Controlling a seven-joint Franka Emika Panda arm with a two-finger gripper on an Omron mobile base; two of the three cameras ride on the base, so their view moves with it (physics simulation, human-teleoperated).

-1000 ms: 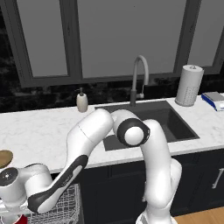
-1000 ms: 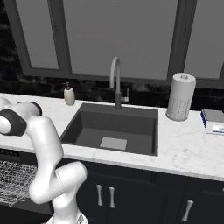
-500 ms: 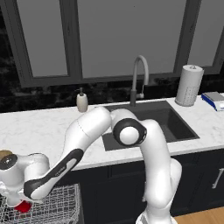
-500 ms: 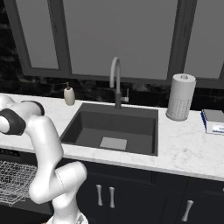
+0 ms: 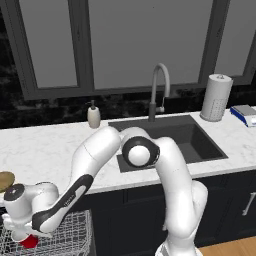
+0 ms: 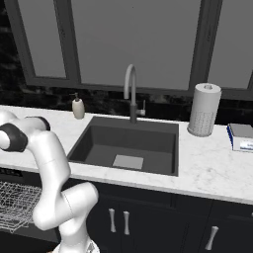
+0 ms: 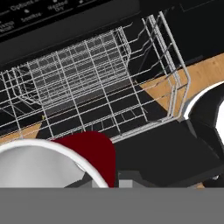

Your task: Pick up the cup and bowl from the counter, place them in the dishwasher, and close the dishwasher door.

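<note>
Over the white wire rack [image 7: 87, 83], pincer [image 5: 25, 239] seemingly clenched on the cup [image 7: 89, 153]; lower it upright between wires before releasing.

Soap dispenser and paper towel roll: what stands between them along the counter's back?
The faucet rises between soap dispenser and paper towel roll, with the sink in front, in the right base view.

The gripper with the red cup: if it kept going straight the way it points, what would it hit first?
Most likely the white wire rack of the open dishwasher, right ahead of the cup, though depth is hard to judge.
</note>
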